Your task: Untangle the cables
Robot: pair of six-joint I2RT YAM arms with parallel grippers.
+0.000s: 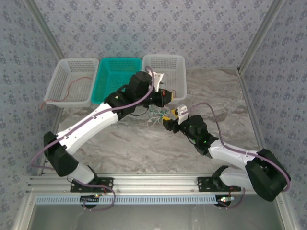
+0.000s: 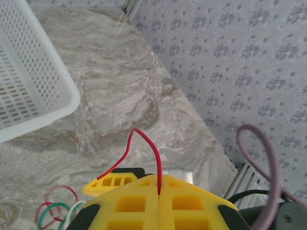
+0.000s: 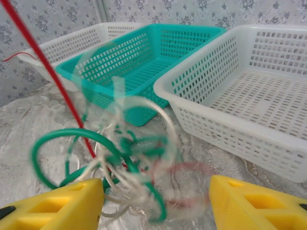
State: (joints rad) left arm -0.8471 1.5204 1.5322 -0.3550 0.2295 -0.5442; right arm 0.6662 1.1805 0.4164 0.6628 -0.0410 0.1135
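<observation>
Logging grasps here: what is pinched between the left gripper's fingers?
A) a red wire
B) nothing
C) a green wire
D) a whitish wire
A: in the left wrist view, the left gripper is shut, and a red wire arches up out of the seam between its yellow fingers.

No text, label, brand, number or sign can be read in any of the views.
</observation>
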